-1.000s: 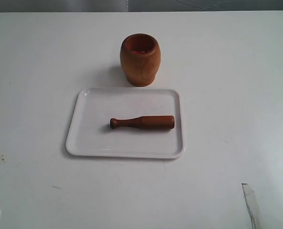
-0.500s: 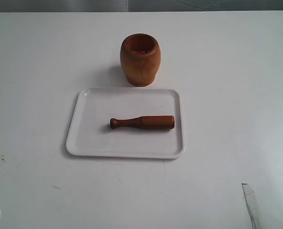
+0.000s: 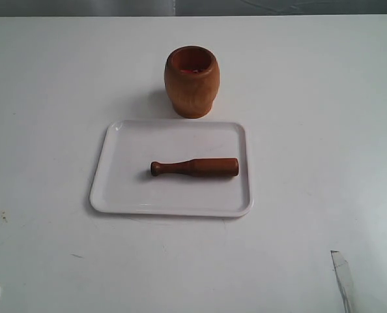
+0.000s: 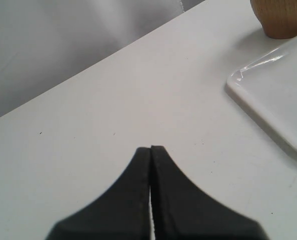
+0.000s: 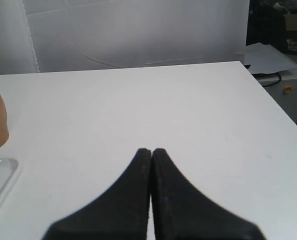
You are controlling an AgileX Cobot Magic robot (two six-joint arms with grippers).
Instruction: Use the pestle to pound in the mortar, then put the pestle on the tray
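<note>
A white desk (image 3: 50,98) carries a glossy white rectangular tray (image 3: 128,189). A barrel-shaped light brown wooden mortar (image 3: 191,81) stands upright just beyond the tray's far rim. A slim dark brown wooden pestle (image 3: 195,167) lies flat on the tray, knob leftward. The left tool (image 4: 151,150) and right tool (image 5: 151,151) each have their fingers pressed together.

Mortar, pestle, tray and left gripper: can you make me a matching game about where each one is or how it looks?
Things:
1. mortar
2. pestle
3. tray
4. left gripper

Clues:
A. lying flat inside the tray
B. shut, holding nothing
C. standing upright on the table, outside the tray
D. glossy white rectangle

Pairs: 1-C, 2-A, 3-D, 4-B
</note>
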